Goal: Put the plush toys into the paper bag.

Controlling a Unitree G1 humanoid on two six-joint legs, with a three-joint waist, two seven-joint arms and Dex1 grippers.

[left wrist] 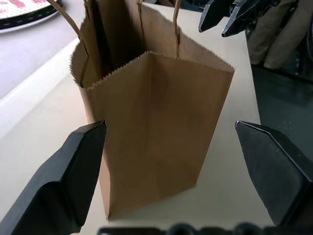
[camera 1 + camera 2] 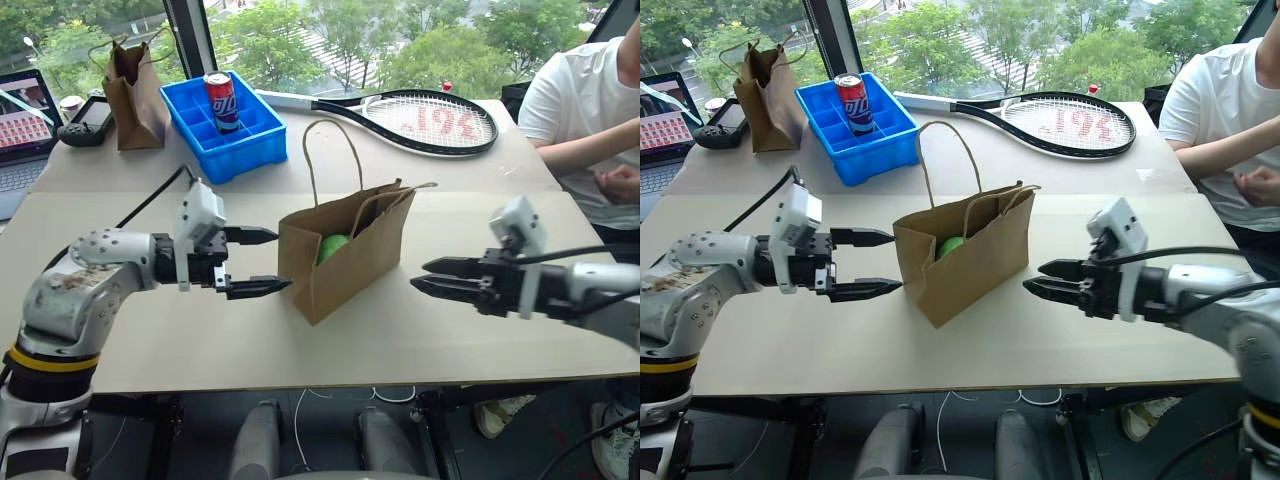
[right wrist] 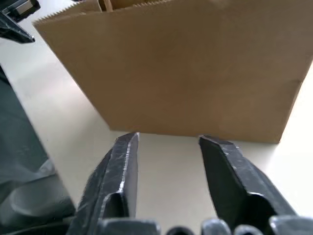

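Observation:
The light-brown paper bag [image 2: 350, 255] stands upright in the middle of the table, its mouth open and its twine handles up. A bright green plush toy [image 2: 333, 247] shows inside through the mouth. My left gripper [image 2: 278, 260] is level at the bag's left end, its jaws wide open and empty, with its fingertips [image 1: 90, 139] just short of the paper. On the bag's right, a short gap away, my right gripper [image 2: 419, 275] points at it, its fingers [image 3: 122, 161] a little apart with nothing between them.
A blue bin [image 2: 250, 150] holding a soda can [image 2: 221, 100] sits behind the bag. A darker, narrower paper bag [image 2: 135, 95], a black device [image 2: 88, 118] and a laptop [image 2: 20, 130] are at back left. A tennis racket [image 2: 425, 122] lies at back right beside a seated person [image 2: 585, 100].

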